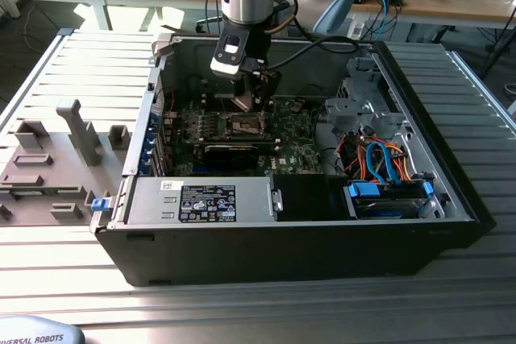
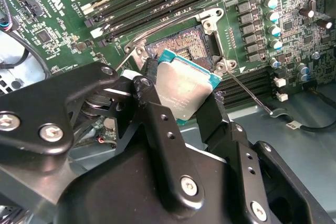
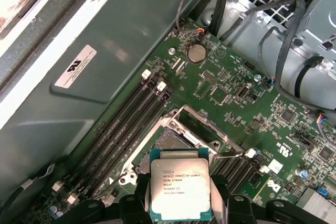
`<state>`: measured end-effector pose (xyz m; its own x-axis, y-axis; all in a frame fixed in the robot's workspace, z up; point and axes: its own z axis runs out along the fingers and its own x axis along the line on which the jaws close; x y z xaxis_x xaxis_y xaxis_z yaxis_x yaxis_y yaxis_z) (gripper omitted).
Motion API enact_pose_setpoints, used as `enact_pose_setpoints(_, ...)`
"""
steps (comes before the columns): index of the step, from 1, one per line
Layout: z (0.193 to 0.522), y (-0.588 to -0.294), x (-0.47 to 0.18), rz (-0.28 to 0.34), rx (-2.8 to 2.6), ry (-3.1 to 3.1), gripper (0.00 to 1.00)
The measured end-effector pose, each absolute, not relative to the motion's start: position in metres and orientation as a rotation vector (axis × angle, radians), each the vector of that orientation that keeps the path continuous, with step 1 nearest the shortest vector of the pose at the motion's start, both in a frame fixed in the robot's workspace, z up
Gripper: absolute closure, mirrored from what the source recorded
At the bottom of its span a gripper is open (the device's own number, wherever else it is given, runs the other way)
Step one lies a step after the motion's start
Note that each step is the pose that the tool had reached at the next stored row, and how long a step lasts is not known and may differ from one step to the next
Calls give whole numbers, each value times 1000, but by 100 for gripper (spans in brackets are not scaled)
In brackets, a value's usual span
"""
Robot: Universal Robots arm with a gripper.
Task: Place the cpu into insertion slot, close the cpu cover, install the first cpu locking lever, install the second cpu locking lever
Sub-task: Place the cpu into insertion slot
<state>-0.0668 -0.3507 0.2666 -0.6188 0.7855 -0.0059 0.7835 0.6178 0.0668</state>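
cpu, pinched by its edges between the jaws, held just above the insertion slot

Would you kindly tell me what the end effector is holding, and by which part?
The end effector holds the cpu, pinched by two opposite edges, above the insertion slot.

The cpu sits in the gripper, just above the insertion slot; the cpu cover seemingly stands raised at the slot's edge
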Motion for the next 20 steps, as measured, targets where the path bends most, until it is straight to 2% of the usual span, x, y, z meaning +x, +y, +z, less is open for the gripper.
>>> enact_pose_setpoints(20, 265, -351, -67, 89, 1384, 2780, 46)
